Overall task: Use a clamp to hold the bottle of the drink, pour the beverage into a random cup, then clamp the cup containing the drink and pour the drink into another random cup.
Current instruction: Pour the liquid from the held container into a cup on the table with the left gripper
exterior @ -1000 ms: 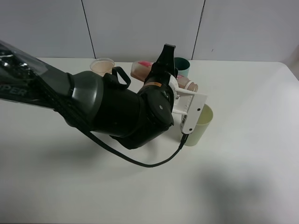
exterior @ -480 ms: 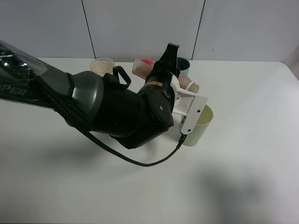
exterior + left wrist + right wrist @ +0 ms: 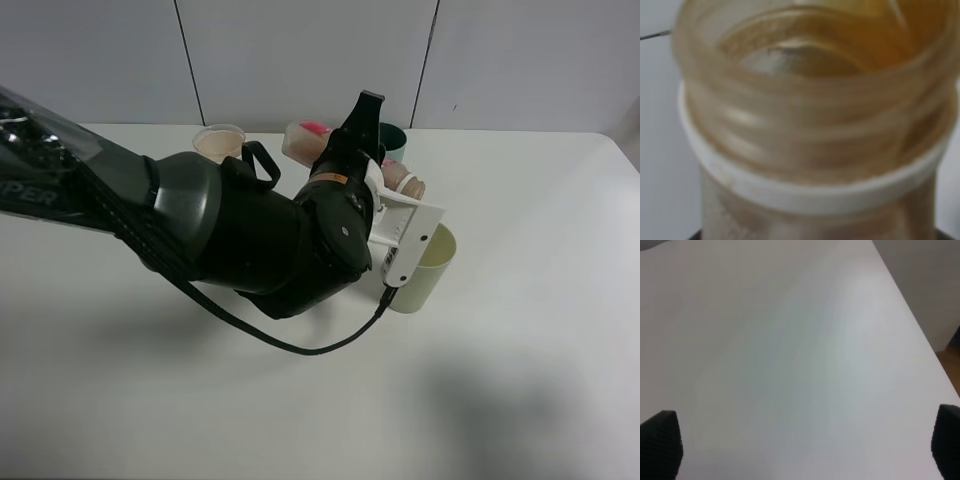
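Drink bottle (image 3: 403,182): left gripper (image 3: 358,142) is clamping its body, holding it tipped with the open mouth toward the pale green cup (image 3: 430,268), evidently for pouring, while right gripper (image 3: 802,442) is hovering with jaws spread wide above bare table (image 3: 790,340), out of the way.

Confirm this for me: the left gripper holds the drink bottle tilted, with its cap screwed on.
Not the cap: the left wrist view shows the drink bottle uncapped, mouth open and threads bare. The left gripper does hold it tilted.
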Tool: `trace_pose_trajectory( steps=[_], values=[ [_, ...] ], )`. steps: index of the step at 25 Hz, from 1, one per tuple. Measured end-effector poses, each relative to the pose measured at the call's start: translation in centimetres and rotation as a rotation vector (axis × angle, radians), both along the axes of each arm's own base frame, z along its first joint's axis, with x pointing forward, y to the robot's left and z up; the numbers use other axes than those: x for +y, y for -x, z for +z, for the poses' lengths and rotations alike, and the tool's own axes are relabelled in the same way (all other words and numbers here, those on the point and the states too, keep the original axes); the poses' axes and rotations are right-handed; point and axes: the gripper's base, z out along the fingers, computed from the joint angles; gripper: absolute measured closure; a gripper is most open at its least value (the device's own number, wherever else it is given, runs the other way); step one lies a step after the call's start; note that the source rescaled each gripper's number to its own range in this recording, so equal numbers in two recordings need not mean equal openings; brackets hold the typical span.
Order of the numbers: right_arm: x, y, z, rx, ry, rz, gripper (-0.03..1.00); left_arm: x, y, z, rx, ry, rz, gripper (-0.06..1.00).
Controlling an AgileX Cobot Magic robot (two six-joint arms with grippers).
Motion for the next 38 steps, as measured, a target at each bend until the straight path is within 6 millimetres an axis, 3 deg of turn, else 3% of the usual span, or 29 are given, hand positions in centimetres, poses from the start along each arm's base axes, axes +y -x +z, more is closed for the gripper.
trace_pose_trajectory(
  steps=[38],
  values=[
    [0.00,0.00,0.00,0.000,0.000,0.000,-0.03,0.08,-0.07,0.20,-0.035,-0.086,-0.016,0.93]
  ],
)
